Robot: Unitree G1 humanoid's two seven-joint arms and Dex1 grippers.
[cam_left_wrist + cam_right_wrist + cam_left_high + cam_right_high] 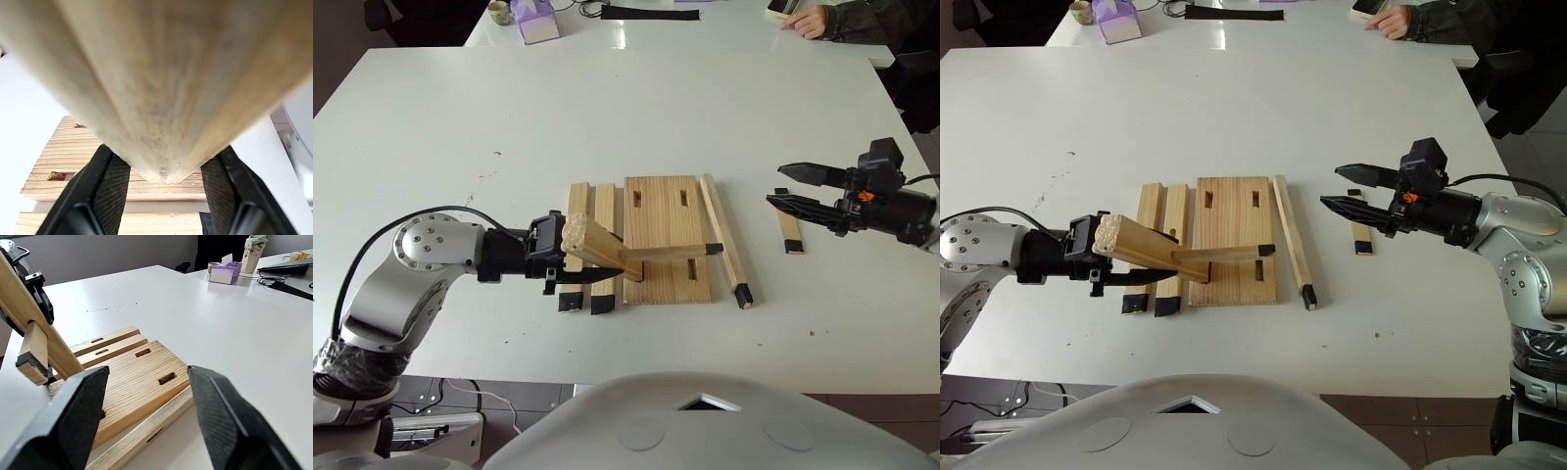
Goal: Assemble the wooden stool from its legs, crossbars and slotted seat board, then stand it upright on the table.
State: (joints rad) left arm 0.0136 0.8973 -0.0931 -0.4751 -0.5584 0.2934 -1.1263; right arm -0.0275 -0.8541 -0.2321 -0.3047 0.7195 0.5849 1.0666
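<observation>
Centrally, pinching stiff, probably light leg (590, 243) across flat faces with left gripper (607, 264) fingers; at right, right gripper (775, 184) fingers spread.

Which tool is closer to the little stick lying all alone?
Right. The right tool hovers open right by the stick; the left tool is far off past the seat board, holding a leg.
</observation>
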